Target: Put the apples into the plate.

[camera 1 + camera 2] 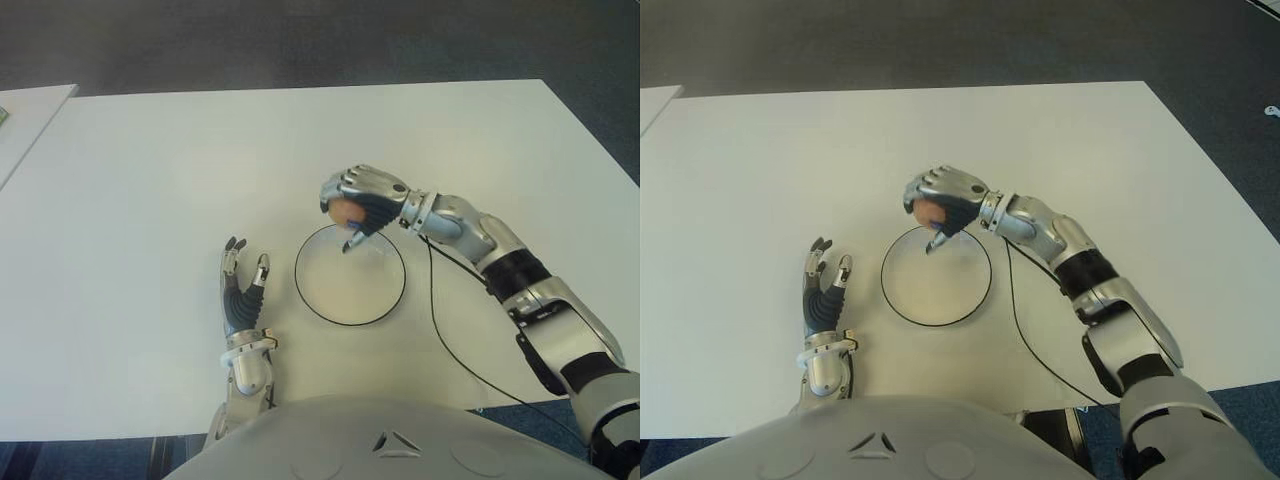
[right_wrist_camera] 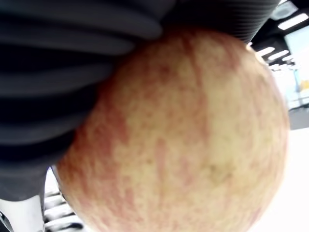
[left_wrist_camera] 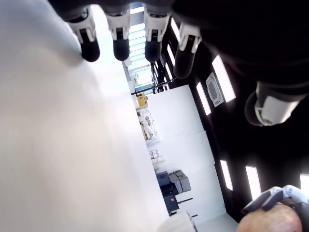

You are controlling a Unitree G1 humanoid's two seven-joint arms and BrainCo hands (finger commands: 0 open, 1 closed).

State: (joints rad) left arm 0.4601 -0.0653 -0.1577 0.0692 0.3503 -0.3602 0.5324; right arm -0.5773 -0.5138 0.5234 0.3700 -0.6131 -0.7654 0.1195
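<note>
White worktop, near edge: the left hand shows beside the plate, fingers straight, holding nothing. Beyond, the right hand clasps an apple above the plate's far rim. Carrying it inward over the centre and lowering before letting go should prevent rolling.

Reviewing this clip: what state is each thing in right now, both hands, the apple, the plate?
Right hand: shut on the apple, above the plate's far rim.
Red-yellow apple: held, not yet in the plate.
Round white plate with dark rim: on the white table, nothing in it.
Left hand: open, holding nothing, left of the plate.
</note>
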